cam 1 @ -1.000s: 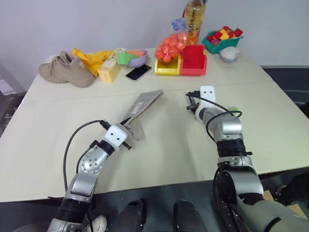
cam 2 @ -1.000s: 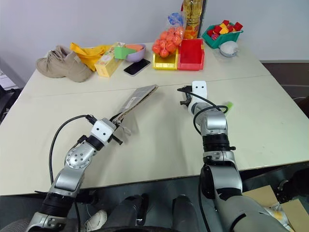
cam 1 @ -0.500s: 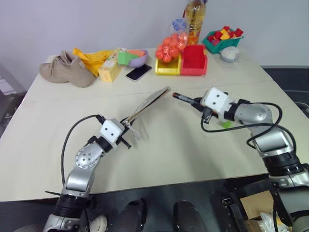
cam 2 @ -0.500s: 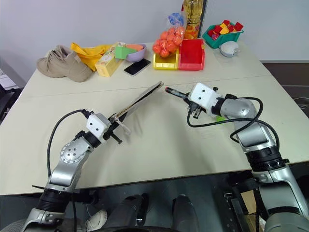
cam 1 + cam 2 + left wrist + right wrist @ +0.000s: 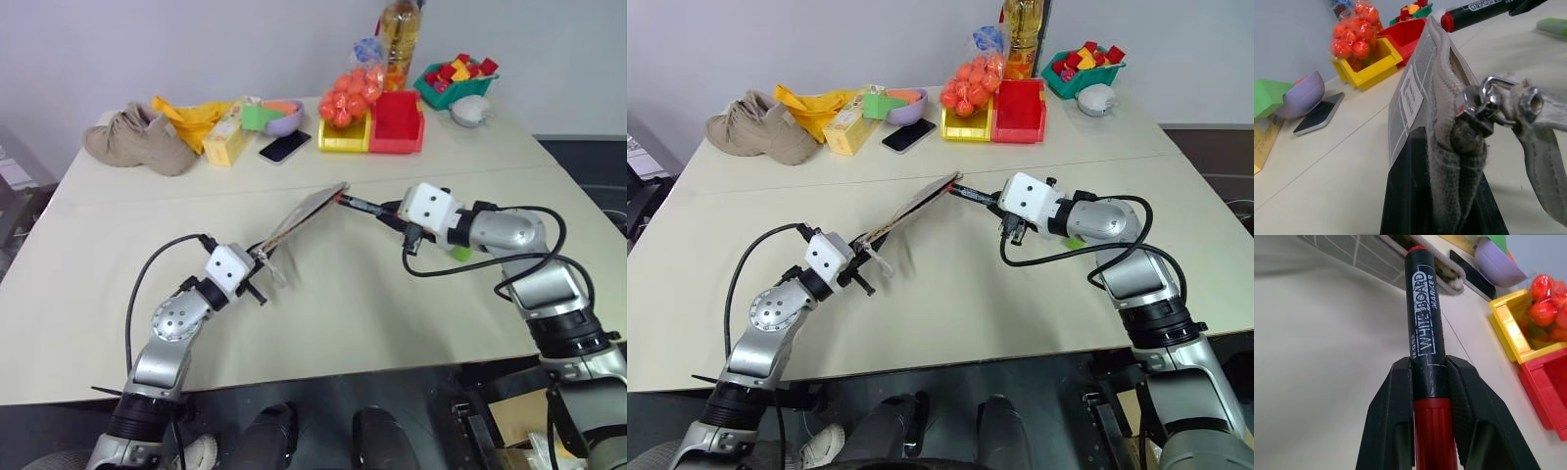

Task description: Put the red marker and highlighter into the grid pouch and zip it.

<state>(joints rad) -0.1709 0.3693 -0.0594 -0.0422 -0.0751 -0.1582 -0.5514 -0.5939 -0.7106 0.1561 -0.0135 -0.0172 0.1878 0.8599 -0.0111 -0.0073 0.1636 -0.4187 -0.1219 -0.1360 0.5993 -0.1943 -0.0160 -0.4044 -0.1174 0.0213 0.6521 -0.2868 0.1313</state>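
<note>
Your desk (image 5: 323,323) carries the clutter along its far edge; the work sits mid-desk. The grid pouch (image 5: 306,211) is lifted off the surface, held edge-up by your left tool (image 5: 257,271), whose fingers are pressed together on the zipper-end corner. Its long axis runs from there up toward 2 o'clock, with the open mouth at the far tip.

Your right tool (image 5: 997,203) is clamped on the red marker (image 5: 972,195), and it is the arm that matters for the next move. The marker's long axis lies nearly level, pointing toward 10 o'clock, its red-ringed tip just beside the pouch's far end; from the left wrist view (image 5: 1484,9) I judge it at the mouth but not yet inside.

The highlighter (image 5: 460,252) lies on the desk at about 4 o'clock from the right tool, partly hidden behind that forearm.
</note>
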